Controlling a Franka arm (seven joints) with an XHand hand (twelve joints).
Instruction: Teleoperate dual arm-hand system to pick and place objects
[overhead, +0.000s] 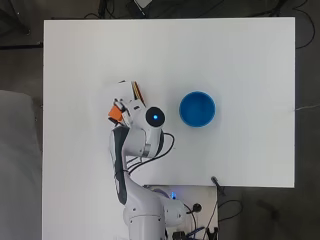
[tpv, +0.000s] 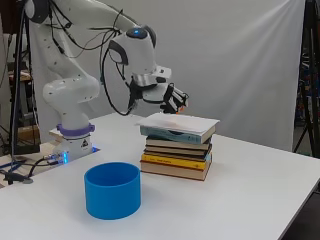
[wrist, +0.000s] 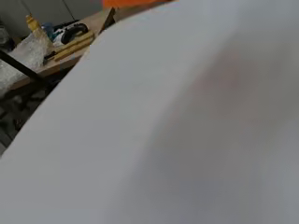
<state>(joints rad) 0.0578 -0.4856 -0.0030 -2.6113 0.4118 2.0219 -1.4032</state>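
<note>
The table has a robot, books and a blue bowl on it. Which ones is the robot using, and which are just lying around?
Part of the job:
hand, holding something orange
orange thing
stack of books under the hand
blue bowl, maybe where it goes

Just lying about:
cables by the arm's base
table, only holding things
</note>
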